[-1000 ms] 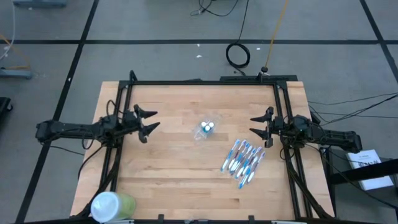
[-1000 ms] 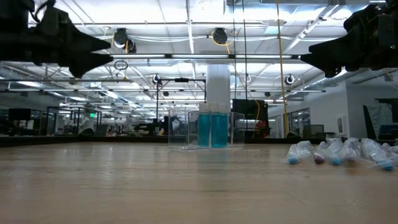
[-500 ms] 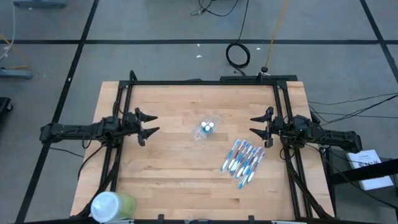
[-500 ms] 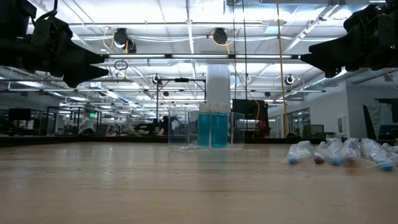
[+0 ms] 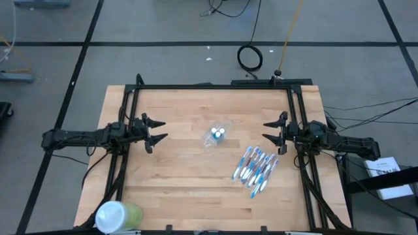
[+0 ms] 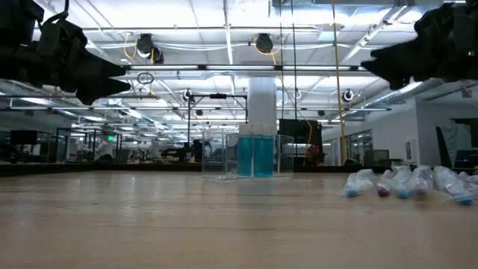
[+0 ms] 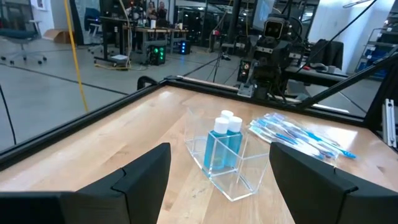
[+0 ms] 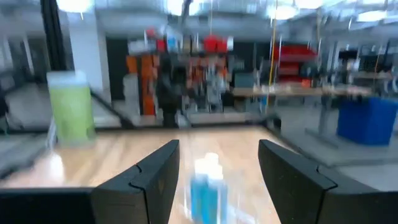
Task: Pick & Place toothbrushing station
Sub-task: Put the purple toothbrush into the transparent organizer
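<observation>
Pale matt wood table [image 5: 176, 170], clear glossy plastic cup [image 7: 227, 163], matt black metal frame [image 5: 215, 85].

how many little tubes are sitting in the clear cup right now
3 visible: tubes standing side by side, white caps up, in the clear cup at the table's middle.

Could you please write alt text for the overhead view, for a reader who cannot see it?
A clear cup holding small tubes stands mid-table, with a fan of blue-and-white toothbrushes lying nearby. The left pincer and right pincer wait open at opposite edges of the wooden table, holding nothing. A green lidded cup sits at one corner.
</observation>
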Controlling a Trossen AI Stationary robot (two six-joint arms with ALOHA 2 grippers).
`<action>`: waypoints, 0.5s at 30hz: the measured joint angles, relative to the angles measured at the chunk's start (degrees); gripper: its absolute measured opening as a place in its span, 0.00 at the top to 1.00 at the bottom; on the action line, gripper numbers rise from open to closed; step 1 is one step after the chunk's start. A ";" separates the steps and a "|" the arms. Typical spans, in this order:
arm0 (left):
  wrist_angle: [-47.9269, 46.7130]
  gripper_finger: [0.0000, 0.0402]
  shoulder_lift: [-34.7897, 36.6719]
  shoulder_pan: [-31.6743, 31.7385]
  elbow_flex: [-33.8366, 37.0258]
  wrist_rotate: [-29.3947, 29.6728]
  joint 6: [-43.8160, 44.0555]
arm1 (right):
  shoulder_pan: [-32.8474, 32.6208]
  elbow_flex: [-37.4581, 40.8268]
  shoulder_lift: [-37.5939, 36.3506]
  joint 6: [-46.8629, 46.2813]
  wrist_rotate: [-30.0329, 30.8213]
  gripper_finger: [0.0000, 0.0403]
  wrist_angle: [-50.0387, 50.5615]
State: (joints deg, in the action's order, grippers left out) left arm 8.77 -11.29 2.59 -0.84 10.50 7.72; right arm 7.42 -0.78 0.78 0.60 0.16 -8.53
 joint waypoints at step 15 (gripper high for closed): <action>0.01 0.30 0.00 0.00 -0.01 -0.04 0.01 | 0.00 0.00 0.06 -21.84 -1.71 0.47 -16.65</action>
State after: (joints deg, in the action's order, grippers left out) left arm 8.78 -11.29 2.59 -0.85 10.46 7.73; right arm 7.42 -0.78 0.84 -21.24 -1.55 -25.19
